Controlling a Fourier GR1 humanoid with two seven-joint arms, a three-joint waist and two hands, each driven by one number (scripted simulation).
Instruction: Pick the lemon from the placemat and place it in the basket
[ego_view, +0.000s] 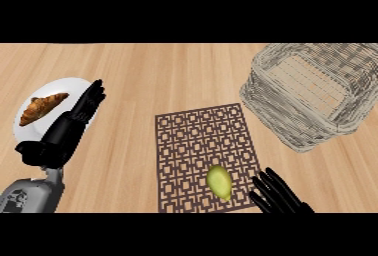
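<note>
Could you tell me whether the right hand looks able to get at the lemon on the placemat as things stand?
Probably yes. The right hand is open just beside the lemon, which lies on the placemat near its lower right corner, and nothing stands between them.

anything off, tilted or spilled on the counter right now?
Nothing stands out. The lemon lies whole on the placemat, the basket stands upright with nothing visible inside, and the croissant sits on its plate. The right hand is open beside the lemon; the left hand rests open by the plate.
</note>
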